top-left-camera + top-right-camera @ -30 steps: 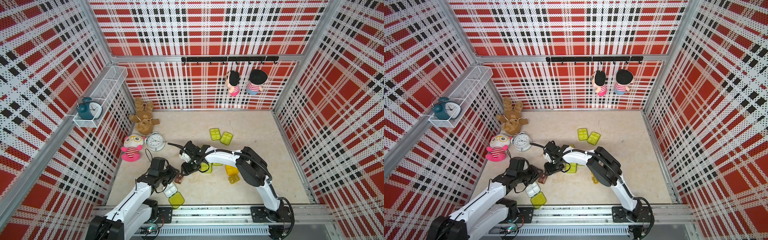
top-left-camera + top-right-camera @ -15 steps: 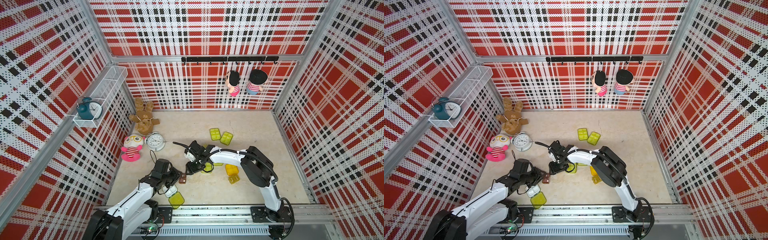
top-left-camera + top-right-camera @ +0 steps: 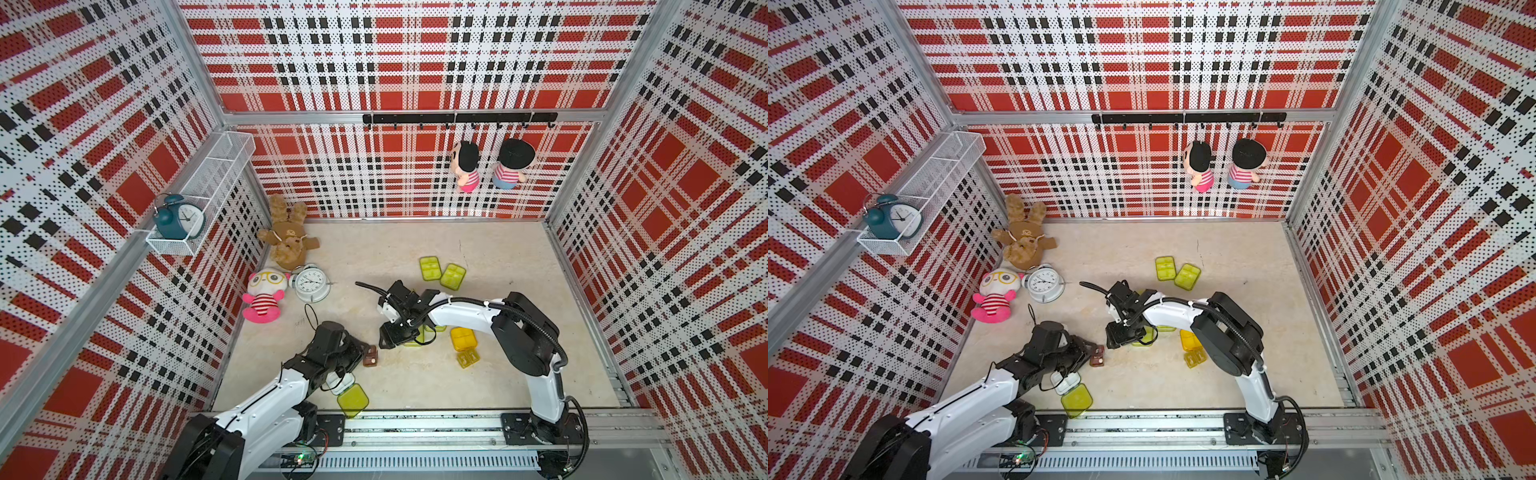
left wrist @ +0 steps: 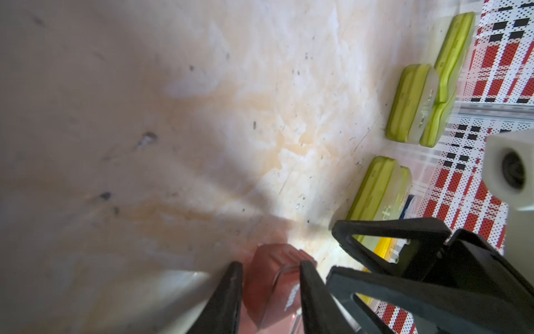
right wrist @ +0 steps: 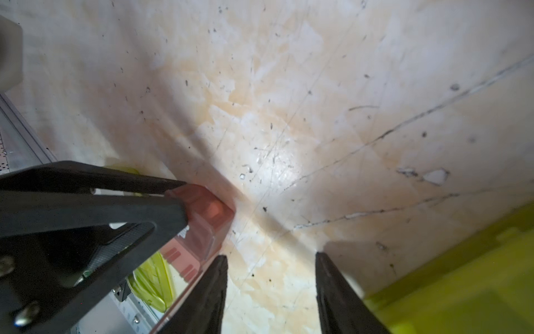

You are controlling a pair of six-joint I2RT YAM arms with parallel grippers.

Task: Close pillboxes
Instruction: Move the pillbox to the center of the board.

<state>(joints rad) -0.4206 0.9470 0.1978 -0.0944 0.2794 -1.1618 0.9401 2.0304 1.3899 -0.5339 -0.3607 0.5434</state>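
My left gripper (image 4: 268, 269) is shut on a small brown pillbox (image 4: 271, 286), which rests low on the floor in both top views (image 3: 370, 356) (image 3: 1097, 356). My right gripper (image 5: 271, 258) stands open just beside it, with only bare floor between its fingers; the brown pillbox (image 5: 208, 219) lies outside one finger. In a top view the right gripper (image 3: 388, 338) hovers over a lime pillbox (image 3: 415, 337). A yellow pillbox (image 3: 463, 338) and a small amber one (image 3: 468, 358) lie to its right. Two lime pillboxes (image 3: 430, 268) (image 3: 453, 276) lie further back. An open white tray (image 3: 343, 382) with its lime lid (image 3: 353, 399) lies under the left arm.
Plush toys (image 3: 264, 297) (image 3: 286, 239) and a white alarm clock (image 3: 309, 284) sit along the left wall. A metal rail (image 3: 415, 424) runs along the front edge. Plaid walls close in three sides.
The left gripper has carried the brown pillbox a little to the right. The right gripper has shifted slightly right, staying open beside it.
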